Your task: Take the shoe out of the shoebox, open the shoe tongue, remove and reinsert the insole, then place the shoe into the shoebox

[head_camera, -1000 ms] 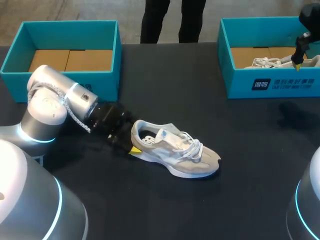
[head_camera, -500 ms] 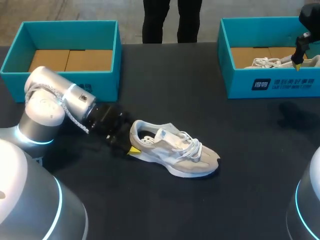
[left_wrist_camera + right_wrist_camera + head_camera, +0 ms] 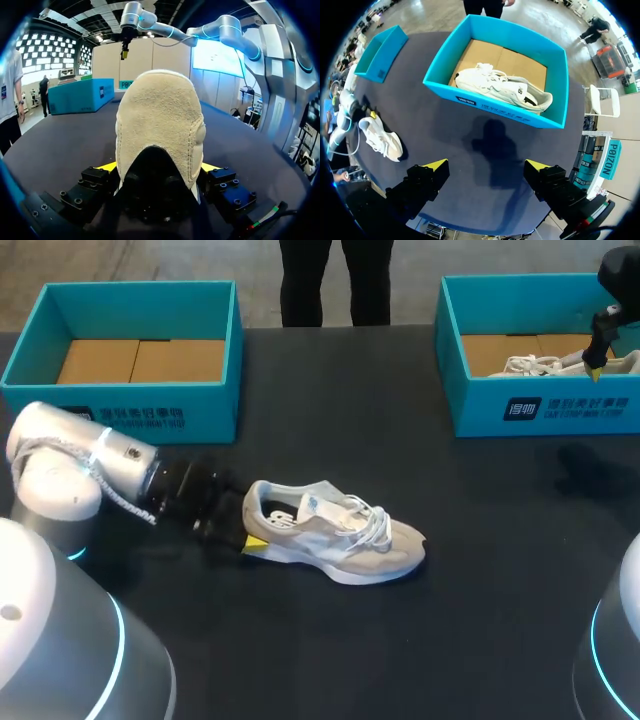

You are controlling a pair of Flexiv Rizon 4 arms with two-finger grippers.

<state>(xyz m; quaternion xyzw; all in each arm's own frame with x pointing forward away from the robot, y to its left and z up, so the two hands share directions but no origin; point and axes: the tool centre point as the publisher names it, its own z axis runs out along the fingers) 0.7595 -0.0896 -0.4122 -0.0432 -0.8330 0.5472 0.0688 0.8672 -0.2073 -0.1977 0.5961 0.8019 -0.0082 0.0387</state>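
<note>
Beige-and-white suede sneaker (image 3: pixel 335 540) lies outside the empty teal cardboard shoebox (image 3: pixel 140 418), its heel pinched between the fingers of the left gripper (image 3: pixel 252 538) and its toe pointing away. Tongue, insole and reboxing seemingly remain. Right gripper (image 3: pixel 486 167) hangs spread wide, holding nothing

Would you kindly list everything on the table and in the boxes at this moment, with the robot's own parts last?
Beige shoe: one, beige and white, lying on its sole on the table, heel towards the left arm.
White shoe: one, white, inside the right shoebox.
Left shoebox: one, teal, far left of the table, brown cardboard floor showing.
Right shoebox: one, teal, far right of the table.
Table: one, black.
Left arm: one, silver and black, low over the table, jaws shut on the beige shoe's heel.
Right arm: one, above the table in front of the right shoebox, jaws open, holding nothing.
</note>
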